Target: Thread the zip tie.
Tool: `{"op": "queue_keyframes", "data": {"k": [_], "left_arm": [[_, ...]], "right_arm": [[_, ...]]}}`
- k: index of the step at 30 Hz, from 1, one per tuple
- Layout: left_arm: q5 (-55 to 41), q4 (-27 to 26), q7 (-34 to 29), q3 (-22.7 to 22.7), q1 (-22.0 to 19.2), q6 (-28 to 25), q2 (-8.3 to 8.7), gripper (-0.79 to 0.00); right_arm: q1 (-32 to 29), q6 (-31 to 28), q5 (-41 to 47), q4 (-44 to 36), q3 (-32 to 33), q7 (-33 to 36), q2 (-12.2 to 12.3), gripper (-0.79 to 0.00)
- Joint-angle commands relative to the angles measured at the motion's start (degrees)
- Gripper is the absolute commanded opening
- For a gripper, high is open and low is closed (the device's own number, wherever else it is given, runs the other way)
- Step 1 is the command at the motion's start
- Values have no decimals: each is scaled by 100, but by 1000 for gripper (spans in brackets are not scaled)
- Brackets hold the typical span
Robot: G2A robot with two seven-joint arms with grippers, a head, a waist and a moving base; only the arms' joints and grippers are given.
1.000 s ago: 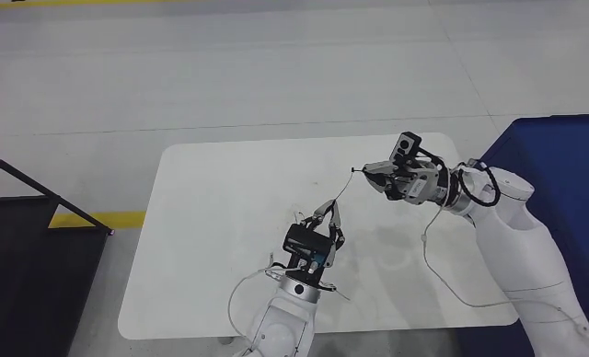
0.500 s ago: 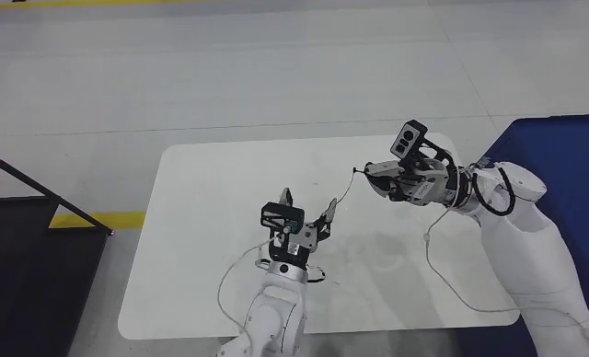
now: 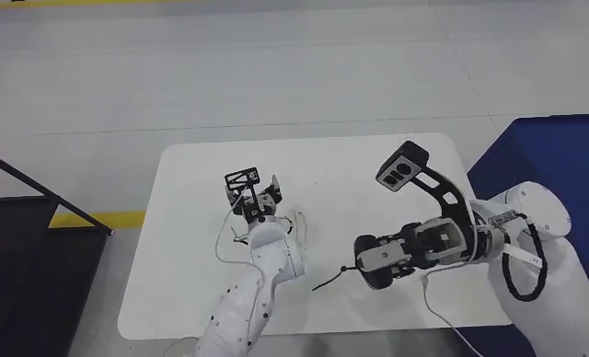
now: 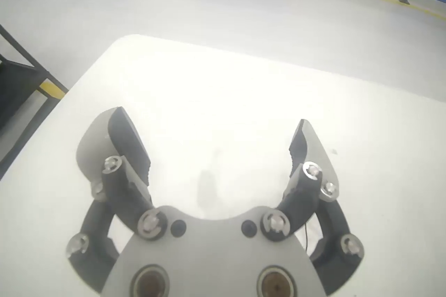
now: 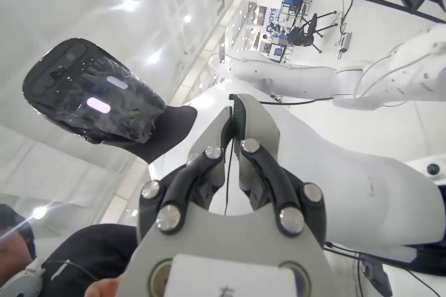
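Looking down, we see the left gripper [image 4: 210,124] over the white rounded bench [image 3: 184,265], fingers spread wide.

And our right gripper [image 5: 234,117]?

We have its fingers pressed together, pinching the thin black plastic zip tie [image 3: 327,282]. Its free end sticks out above the bench's middle, nearer our side, well apart from the left gripper. Whether it touches the surface, we cannot tell.
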Motion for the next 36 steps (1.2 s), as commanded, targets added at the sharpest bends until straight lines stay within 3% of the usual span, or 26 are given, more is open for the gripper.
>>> {"op": "queue_keyframes", "data": {"k": [1,5,8,12,16,21,24,29,36], "left_arm": [[26,-109,-21,-4,83,-160,-1,0],[51,-342,53,-19,236,-702,16,0],[-516,-802,-444,-210,424,-1959,85,0],[-656,-1569,-815,-839,701,-2864,227,0],[-743,-2058,-741,-1109,928,-3096,278,0],[-1851,-2740,-486,-1175,1269,-3266,255,0],[-1996,-3002,-177,-1202,1443,-3069,248,0],[-1768,-3122,183,-1083,1553,-2747,236,0],[-1718,-3134,236,-1078,1569,-2682,234,0]], "right_arm": [[18,-2,40,21,-2,-15,-1,-785],[76,-105,-3,147,78,-124,2,-785],[161,-326,-684,482,317,-693,30,-785],[294,-347,-1350,1008,486,-1244,63,-785],[577,55,-2136,1701,133,-1470,80,-785],[1121,559,-2772,2564,-921,-1440,-14,-785],[1472,785,-2956,2970,-1572,-1398,-124,-785],[2019,1163,-3417,3477,-2574,-1324,-325,-785],[2435,845,-3327,4059,-3299,-1370,-611,-785]]}}
